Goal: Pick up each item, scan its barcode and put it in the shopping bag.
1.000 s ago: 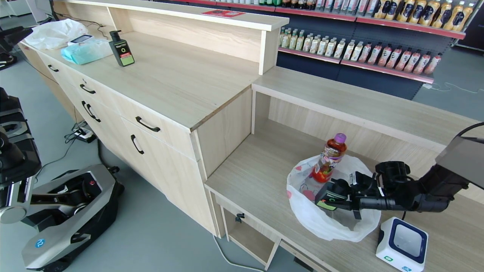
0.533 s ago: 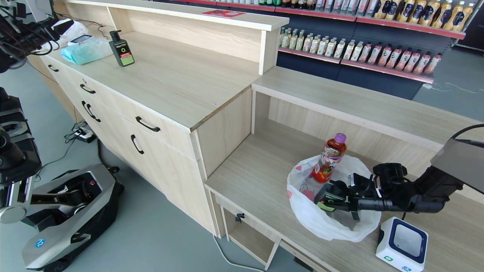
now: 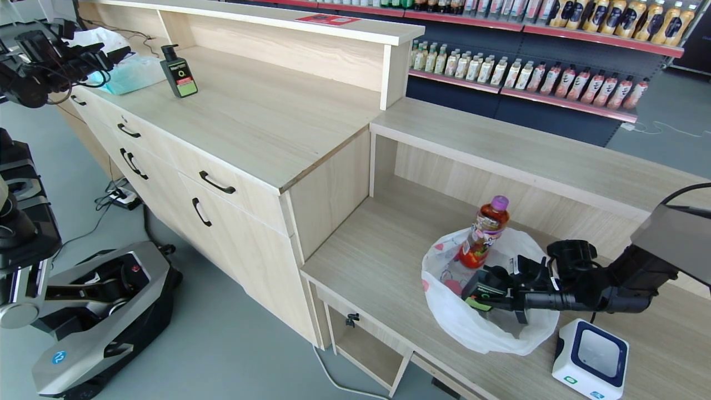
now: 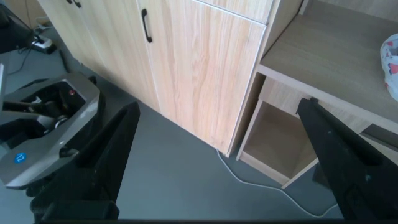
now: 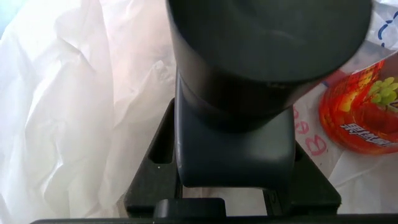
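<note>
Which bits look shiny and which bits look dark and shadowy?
Head view: the scanner window gleams pale, while the cubby under the counter sits in shadow. Right wrist view: the shopping bag glows bright white behind the dark bottle. Left wrist view: the left gripper shows as black shapes against the grey floor.

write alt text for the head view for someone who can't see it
The right gripper holds a dark bottle at the mouth of a white shopping bag on a low counter, where a red drink bottle stands. A scanner sits beside the bag.
</note>
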`<state>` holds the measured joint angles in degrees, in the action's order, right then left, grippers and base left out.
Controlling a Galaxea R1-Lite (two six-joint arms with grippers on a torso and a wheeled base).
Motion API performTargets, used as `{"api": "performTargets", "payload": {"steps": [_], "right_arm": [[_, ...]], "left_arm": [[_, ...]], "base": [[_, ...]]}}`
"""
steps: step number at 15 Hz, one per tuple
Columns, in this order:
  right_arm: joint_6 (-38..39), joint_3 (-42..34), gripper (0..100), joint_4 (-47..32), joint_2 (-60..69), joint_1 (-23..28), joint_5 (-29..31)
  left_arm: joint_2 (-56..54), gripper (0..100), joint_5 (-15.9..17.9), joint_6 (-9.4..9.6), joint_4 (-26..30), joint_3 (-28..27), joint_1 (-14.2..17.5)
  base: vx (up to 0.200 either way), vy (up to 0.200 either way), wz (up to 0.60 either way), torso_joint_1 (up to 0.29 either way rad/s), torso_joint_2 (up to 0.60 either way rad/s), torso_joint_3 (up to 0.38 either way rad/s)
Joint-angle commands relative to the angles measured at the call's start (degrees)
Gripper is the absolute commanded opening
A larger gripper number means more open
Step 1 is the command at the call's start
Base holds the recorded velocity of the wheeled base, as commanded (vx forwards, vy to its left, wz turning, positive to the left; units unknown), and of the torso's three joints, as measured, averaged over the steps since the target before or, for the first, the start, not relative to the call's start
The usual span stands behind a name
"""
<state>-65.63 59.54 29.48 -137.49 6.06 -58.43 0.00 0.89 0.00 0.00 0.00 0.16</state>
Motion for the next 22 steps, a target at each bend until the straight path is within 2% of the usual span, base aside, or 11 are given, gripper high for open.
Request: {"api": "performTargets", "payload": {"steps": [1, 5, 6, 8, 10, 13, 16, 18, 20, 22], "right_arm": [[-0.02, -0.04, 0, -0.21, 0.2, 0.01, -0.02], [-0.02, -0.3, 0, -0.3, 0.64, -0.08, -0.11], [0.07, -0.21, 100, -0.39, 0.73, -0.08, -0.02], [0.42, -0.39, 100, -1.18, 1.87, 0.01, -0.11], [-0.11, -0.74, 100, -8.3, 7.23, 0.01, -0.46], [-0.64, -3.64, 100, -9.53, 15.84, 0.27, -1.07], [0.16, -5.84, 100, -16.21, 30.96, 0.27, -2.39], [0.16, -11.81, 100, -27.89, 51.09, 2.12, -2.48], [-0.2, -16.12, 100, -28.77, 60.93, 5.02, -2.65], [-0.2, -16.12, 100, -28.6, 65.77, 5.89, -2.48]], "left_arm": [[0.0, 100, -0.01, 0.0, 0.09, 0.0, 0.02], [0.0, 100, -0.1, 0.0, 0.0, 0.0, 0.02], [0.0, 100, -0.01, 0.0, 0.09, 0.0, 0.02], [0.0, 100, -0.01, 0.0, 0.0, 0.0, 0.02], [0.0, 100, -0.01, 0.0, 0.0, 0.0, 0.02], [0.0, 100, -0.1, 0.0, 0.0, 0.0, 0.02], [0.0, 100, -0.01, 0.0, 0.0, 0.0, 0.02], [0.0, 100, -0.01, 0.0, 0.0, 0.0, 0.02], [0.0, 100, -0.01, 0.0, 0.0, 0.0, 0.02], [0.0, 100, -0.01, 0.0, 0.0, 0.0, 0.02]], "base": [[0.0, 0.0, 0.0, 0.0, 0.0, 0.0], [0.0, 0.0, 0.0, 0.0, 0.0, 0.0], [0.0, 0.0, 0.0, 0.0, 0.0, 0.0], [0.0, 0.0, 0.0, 0.0, 0.0, 0.0], [0.0, 0.0, 0.0, 0.0, 0.0, 0.0], [0.0, 0.0, 0.0, 0.0, 0.0, 0.0], [0.0, 0.0, 0.0, 0.0, 0.0, 0.0], [0.0, 0.0, 0.0, 0.0, 0.0, 0.0], [0.0, 0.0, 0.0, 0.0, 0.0, 0.0], [0.0, 0.0, -0.3, 0.001, 0.0, 0.004]]}}
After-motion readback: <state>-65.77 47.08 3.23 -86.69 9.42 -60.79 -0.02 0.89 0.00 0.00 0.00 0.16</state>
